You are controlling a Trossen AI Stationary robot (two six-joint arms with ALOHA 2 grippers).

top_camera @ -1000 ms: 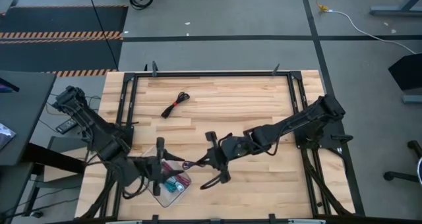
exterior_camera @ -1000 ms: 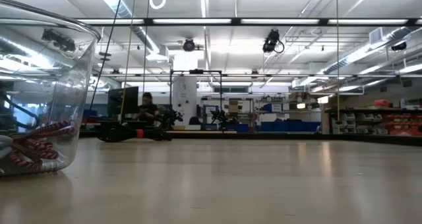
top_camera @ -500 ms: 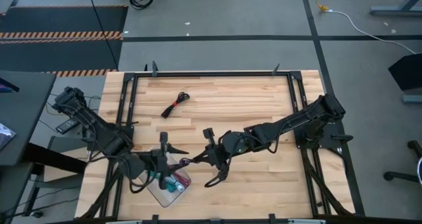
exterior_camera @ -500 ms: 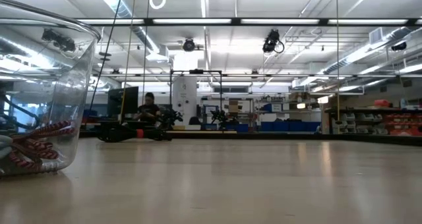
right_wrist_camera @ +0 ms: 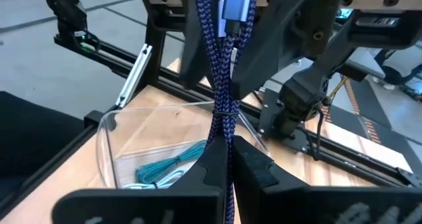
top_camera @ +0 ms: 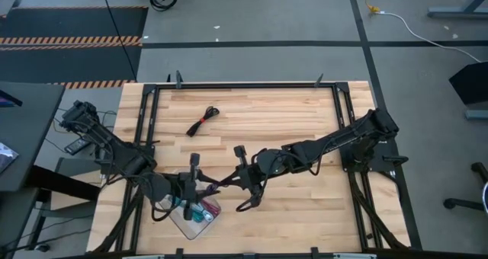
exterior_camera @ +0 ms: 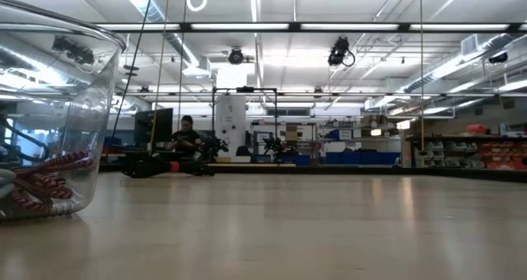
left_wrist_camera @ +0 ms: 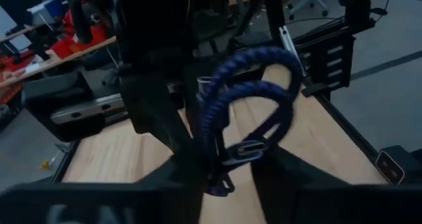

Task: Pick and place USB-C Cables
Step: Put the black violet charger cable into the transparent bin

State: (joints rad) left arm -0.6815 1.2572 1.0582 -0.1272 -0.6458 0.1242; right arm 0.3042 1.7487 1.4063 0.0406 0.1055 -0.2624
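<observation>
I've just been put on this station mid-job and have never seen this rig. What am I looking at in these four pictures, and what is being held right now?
It is a robot with two dark arms working at a wooden table. The high view looks straight down on everything. The low view sits at table height and catches the clear tray, the black-and-red cable and the room beyond. Each wrist view looks forward past one arm's own fingers. The right gripper is clamped on a purple USB-C cable near the tray. The left gripper meets the cable at its other end, but I cannot tell whether it grips. A teal cable lies in the tray. A black-and-red cable lies alone farther up the table.
</observation>
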